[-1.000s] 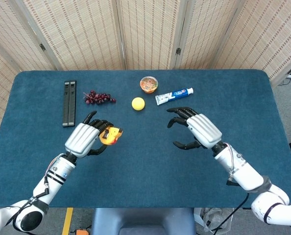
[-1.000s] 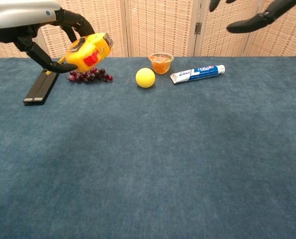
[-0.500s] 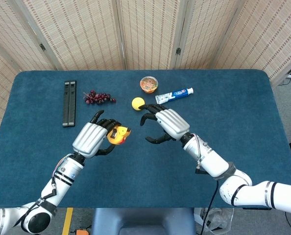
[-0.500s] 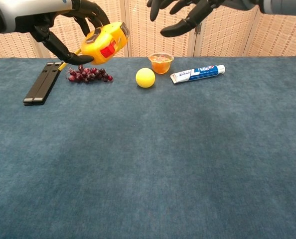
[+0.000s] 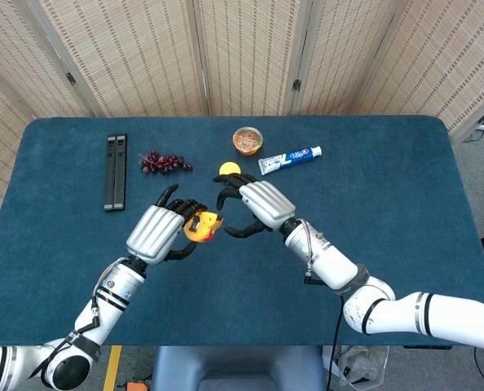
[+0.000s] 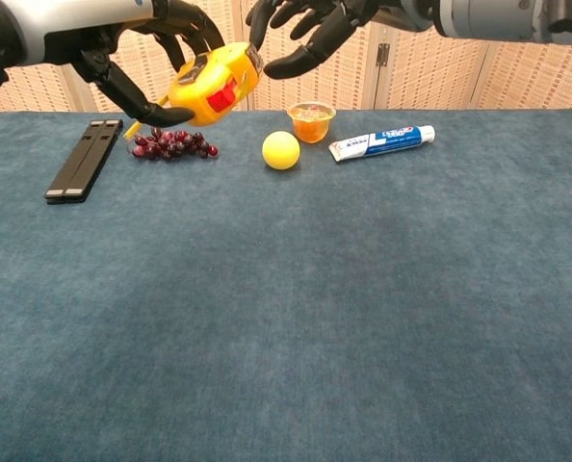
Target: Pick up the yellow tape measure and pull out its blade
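Observation:
My left hand (image 5: 156, 233) (image 6: 142, 53) holds the yellow tape measure (image 5: 201, 226) (image 6: 214, 85) in the air above the table's middle left. The case has a red button on its side, plain in the chest view. My right hand (image 5: 254, 205) (image 6: 310, 24) hovers just right of the case with its fingers spread, their tips close to the case's front end. Whether they touch it I cannot tell. A short strip of yellow blade shows outside the case.
On the blue table (image 5: 372, 187) lie a yellow ball (image 6: 280, 150), an orange cup (image 6: 311, 122), a toothpaste tube (image 6: 382, 141), a bunch of dark grapes (image 6: 173, 145) and a black bar (image 6: 84, 159), all along the far half.
My right hand has swept left across the table to the tape measure. My left hand has carried the tape measure a little to the right and higher.

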